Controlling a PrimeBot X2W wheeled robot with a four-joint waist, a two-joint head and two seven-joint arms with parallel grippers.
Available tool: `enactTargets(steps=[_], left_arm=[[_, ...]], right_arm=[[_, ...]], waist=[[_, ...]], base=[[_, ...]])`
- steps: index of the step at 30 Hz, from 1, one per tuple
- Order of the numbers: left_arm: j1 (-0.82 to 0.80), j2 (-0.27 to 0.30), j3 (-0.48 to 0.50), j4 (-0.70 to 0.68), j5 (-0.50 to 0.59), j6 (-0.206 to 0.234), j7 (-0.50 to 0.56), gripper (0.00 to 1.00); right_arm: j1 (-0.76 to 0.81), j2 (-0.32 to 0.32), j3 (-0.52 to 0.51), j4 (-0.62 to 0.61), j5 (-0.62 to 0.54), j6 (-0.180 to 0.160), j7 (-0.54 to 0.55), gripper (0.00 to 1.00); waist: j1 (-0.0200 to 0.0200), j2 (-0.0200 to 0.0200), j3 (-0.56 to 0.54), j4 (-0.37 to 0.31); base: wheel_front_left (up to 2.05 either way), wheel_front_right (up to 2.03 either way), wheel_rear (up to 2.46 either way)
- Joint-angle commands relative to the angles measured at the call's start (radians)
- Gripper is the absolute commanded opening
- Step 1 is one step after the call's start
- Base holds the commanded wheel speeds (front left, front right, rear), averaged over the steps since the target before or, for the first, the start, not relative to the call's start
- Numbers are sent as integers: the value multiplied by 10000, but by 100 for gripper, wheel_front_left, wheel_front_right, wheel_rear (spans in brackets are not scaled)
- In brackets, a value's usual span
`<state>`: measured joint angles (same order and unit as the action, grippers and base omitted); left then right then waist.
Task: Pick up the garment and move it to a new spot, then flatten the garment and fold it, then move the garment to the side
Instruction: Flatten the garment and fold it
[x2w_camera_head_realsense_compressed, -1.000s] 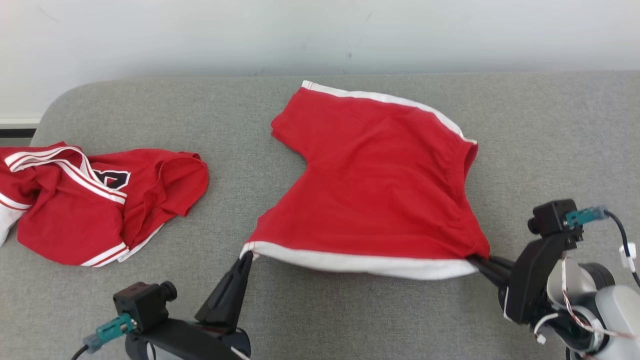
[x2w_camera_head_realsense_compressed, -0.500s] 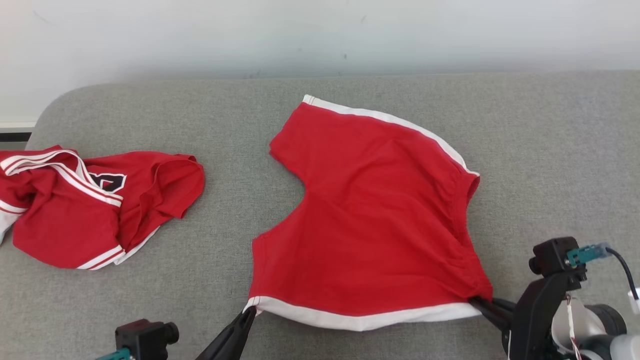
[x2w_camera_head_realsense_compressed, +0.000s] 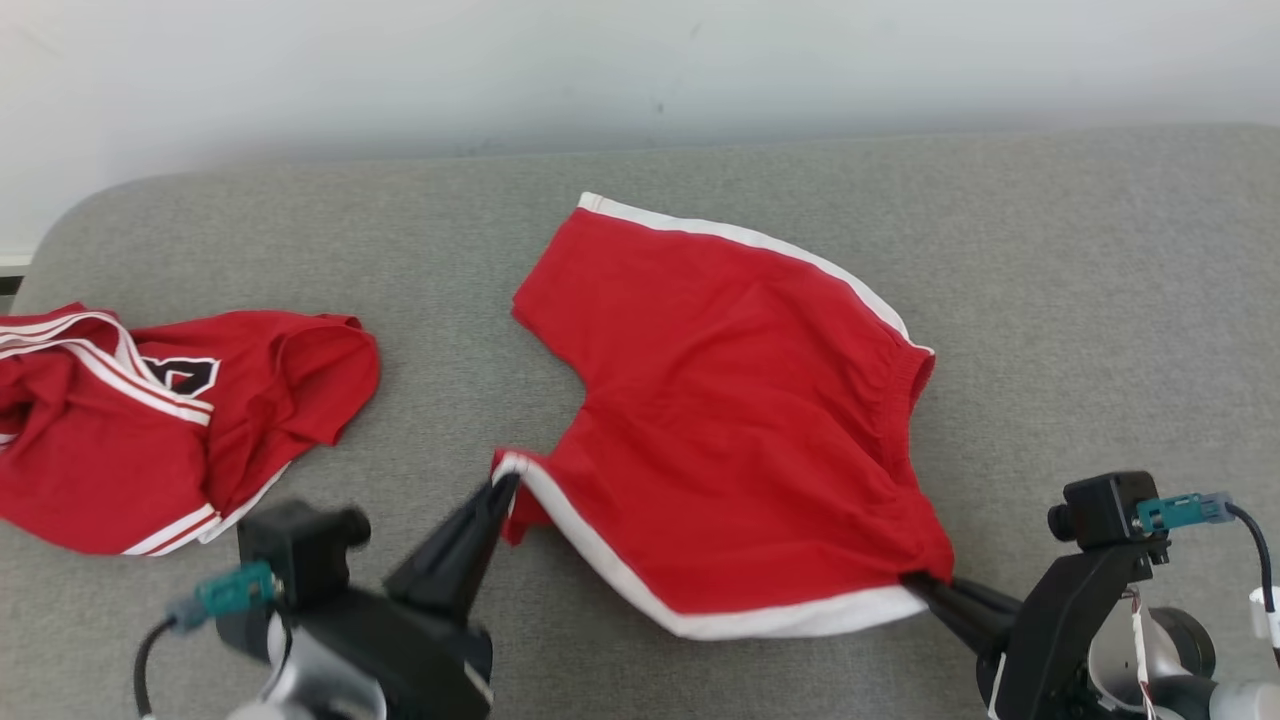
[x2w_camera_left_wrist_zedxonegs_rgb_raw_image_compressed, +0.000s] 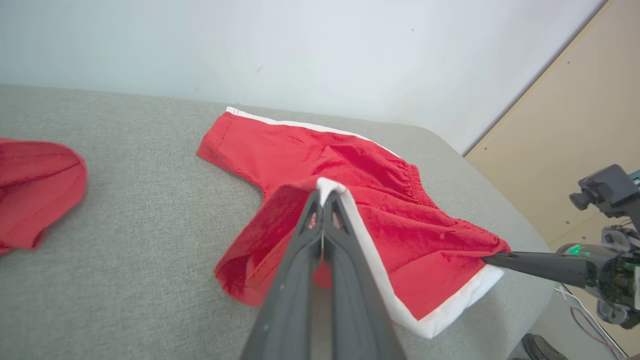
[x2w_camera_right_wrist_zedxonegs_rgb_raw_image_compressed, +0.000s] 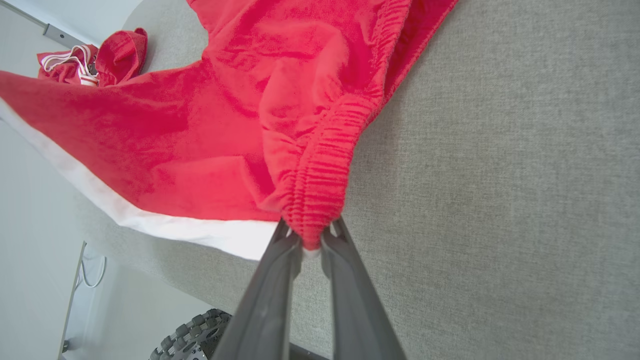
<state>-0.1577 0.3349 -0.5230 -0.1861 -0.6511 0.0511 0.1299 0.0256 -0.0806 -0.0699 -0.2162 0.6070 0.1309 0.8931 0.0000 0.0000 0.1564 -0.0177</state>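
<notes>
At 7 o'clock, the left fingers (x2w_camera_head_realsense_compressed: 500, 495), pinching the white hem corner of the shorts (x2w_camera_head_realsense_compressed: 740, 400), have lifted it toward 12, doubling cloth under. The shorts lie mid bench (x2w_camera_head_realsense_compressed: 1100, 300). At 5, the right fingers (x2w_camera_head_realsense_compressed: 925, 588) still clamp the waistband. The fold looks begun.

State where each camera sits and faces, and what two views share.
Head view: on the head, facing forward and down at the grey surface; left end effector and right end effector pinch the red shorts.
Left wrist view: on that wrist, facing along its end effector over the shorts toward the wall.
Right wrist view: on that wrist, facing along its end effector at the waistband.
Shared: head and left wrist views show the right end effector.
</notes>
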Motion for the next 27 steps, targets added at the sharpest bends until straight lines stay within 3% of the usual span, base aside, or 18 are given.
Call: enactTargets(steps=[1,12,27], left_arm=[[-380,-45,0,300,156,-93,-90,0],[-3063,-710,405,2867,592,-330,-871,0],[-6653,-990,515,6105,1195,-760,-1454,0]], right_arm=[[-179,56,-23,18,110,0,-126,0],[-1066,288,-220,570,676,0,-1461,0],[-2815,293,1042,2129,2398,0,-3619,0]], waist=[[0,0,66,-118],[0,0,695,-653],[0,0,2238,-1299]], base=[[0,0,0],[0,0,0],[0,0,0]])
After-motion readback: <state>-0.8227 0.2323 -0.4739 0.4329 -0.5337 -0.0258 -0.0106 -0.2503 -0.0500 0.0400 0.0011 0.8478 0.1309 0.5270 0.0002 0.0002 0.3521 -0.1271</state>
